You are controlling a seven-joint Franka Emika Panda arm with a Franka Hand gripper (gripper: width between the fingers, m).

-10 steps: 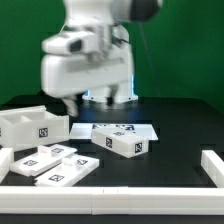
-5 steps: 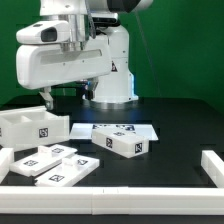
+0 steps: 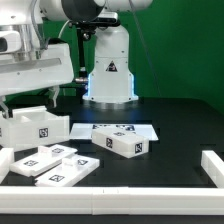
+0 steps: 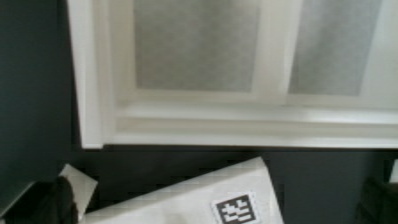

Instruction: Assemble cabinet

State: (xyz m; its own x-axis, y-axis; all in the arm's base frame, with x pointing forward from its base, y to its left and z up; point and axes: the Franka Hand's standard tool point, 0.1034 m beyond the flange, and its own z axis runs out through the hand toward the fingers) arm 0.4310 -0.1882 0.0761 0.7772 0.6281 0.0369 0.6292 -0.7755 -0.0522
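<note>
The white cabinet body [image 3: 35, 126], a box with compartments and a square tag on its front, stands at the exterior view's left. In the wrist view its open compartments [image 4: 231, 70] fill most of the picture. My gripper [image 3: 50, 97] hangs just above the body's back edge. In the wrist view my gripper [image 4: 210, 205] is open, with dark fingertips [image 4: 36, 203] far apart and holding nothing. A flat white tagged panel [image 4: 196, 200] lies on the table below, between them. Two flat tagged panels [image 3: 55, 164] lie in front of the body. A small tagged block [image 3: 125, 144] lies near the middle.
The marker board [image 3: 128, 128] lies flat behind the small block. A low white rail [image 3: 110, 191] runs along the front edge, with a white corner piece [image 3: 212, 166] at the exterior view's right. The arm's base [image 3: 110, 75] stands at the back.
The arm has swung toward the exterior view's left and now fills the upper left corner. The gripper has moved left with it, coming over the cabinet body from its right. The parts have not moved.
</note>
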